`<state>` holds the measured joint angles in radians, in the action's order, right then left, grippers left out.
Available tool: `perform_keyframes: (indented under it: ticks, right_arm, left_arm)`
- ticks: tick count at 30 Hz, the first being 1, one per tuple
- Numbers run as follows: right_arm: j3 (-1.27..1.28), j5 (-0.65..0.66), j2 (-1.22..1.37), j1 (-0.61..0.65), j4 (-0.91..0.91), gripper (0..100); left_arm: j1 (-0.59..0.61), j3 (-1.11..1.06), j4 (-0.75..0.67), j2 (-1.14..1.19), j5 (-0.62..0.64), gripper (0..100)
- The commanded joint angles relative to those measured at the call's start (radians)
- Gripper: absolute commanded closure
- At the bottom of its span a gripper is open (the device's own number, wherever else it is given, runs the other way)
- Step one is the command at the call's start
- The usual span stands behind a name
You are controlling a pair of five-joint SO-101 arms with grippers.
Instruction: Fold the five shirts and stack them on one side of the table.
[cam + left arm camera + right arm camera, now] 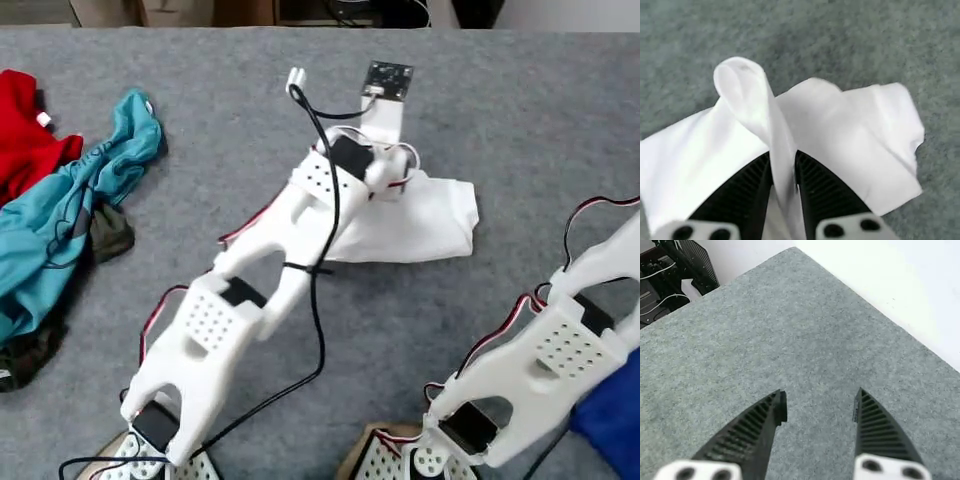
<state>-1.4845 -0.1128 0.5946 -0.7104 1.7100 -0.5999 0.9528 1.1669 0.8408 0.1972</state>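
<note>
**Folding under way:** From above, we see the left arm [270, 260] stretched across the grey table [520, 110] to the white shirt [430, 225], which lies partly folded near the middle. A red shirt [25, 135], a teal shirt [60, 230] and a dark shirt [108, 232] lie heaped at the edge on the left arm's side. A blue shirt [610, 420] sits beside the right arm [560, 350].

In the left wrist view, the left claw [783, 162] is clamped narrow on a raised ridge of the white shirt. We judge the fold half made. The ridge should travel low and straight over the shirt's body, and be let go only once the edges meet and the cloth lies flat.

In the right wrist view, the right claw [820, 405] hangs partly open over bare table, holding nothing.
</note>
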Motion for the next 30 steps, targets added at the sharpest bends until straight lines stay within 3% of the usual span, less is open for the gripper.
perform_keyframes:
  ticks: [1,13,17,27,30]
  right_arm:
    - [-0.039,-0.005,-0.01,-0.016,-0.008,77.0]
    - [-0.039,-0.003,-0.008,-0.016,-0.012,77.0]
    - [-0.039,-0.003,-0.008,-0.016,-0.012,77.0]
    - [-0.039,-0.003,-0.005,-0.016,-0.012,77.0]
    - [-0.039,-0.003,-0.005,-0.016,-0.012,77.0]
  left_arm:
    - [-0.025,0.169,-0.017,0.024,0.028,98]
    - [-0.127,0.227,-0.048,0.059,0.08,97]
    - [-0.137,0.222,-0.087,0.061,0.087,92]
    - [-0.144,0.232,-0.13,0.104,0.109,92]
    - [-0.147,0.232,-0.137,0.12,0.15,86]
